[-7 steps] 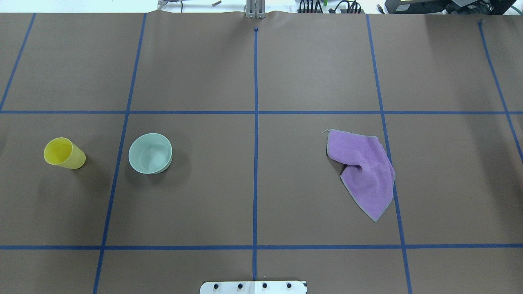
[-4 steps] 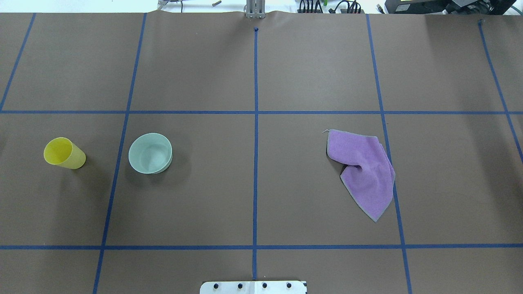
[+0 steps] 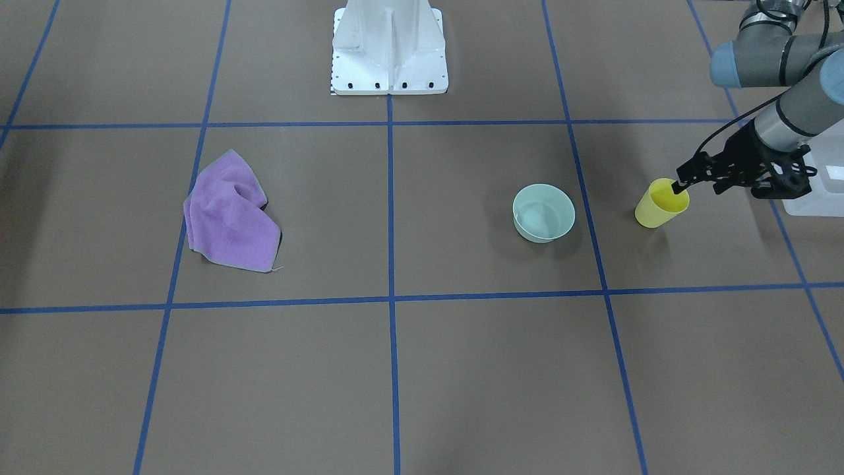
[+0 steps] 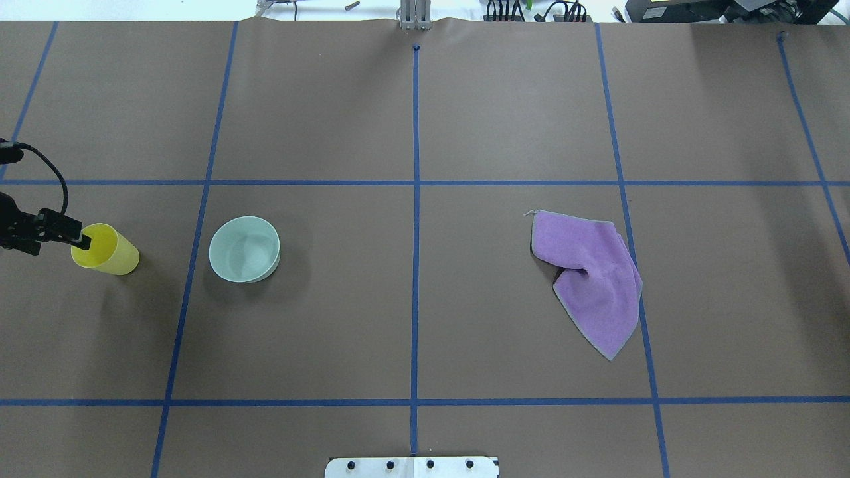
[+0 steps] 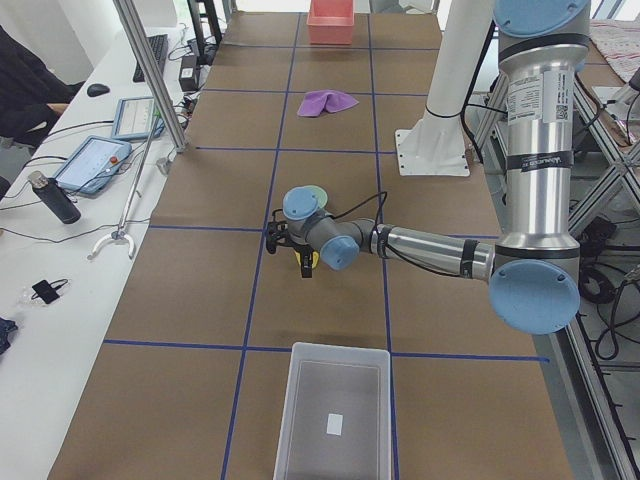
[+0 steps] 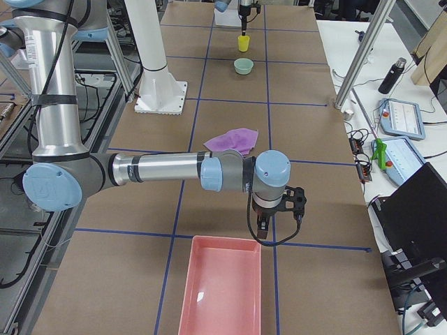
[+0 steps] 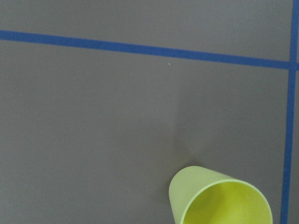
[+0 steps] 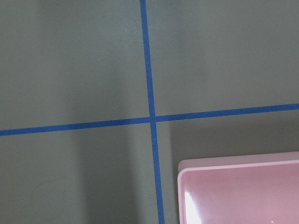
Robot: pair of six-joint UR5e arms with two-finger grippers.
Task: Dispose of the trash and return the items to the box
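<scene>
The yellow cup stands upright at the table's left, also in the front view and the left wrist view. The mint-green bowl stands to its right. My left gripper hangs over the cup's left rim, one finger tip at its mouth, and looks open and empty. The translucent box sits beyond the cup at the table's left end. My right gripper shows only in the right side view, near the pink tray; it is empty, but I cannot tell whether it is open or closed.
A crumpled purple cloth lies right of centre. A pink tray sits at the table's right end; its corner shows in the right wrist view. The white robot base stands at the near middle edge.
My left gripper has come in from the left edge of the overhead view to the yellow cup's rim. The cup, bowl and cloth have not moved.
</scene>
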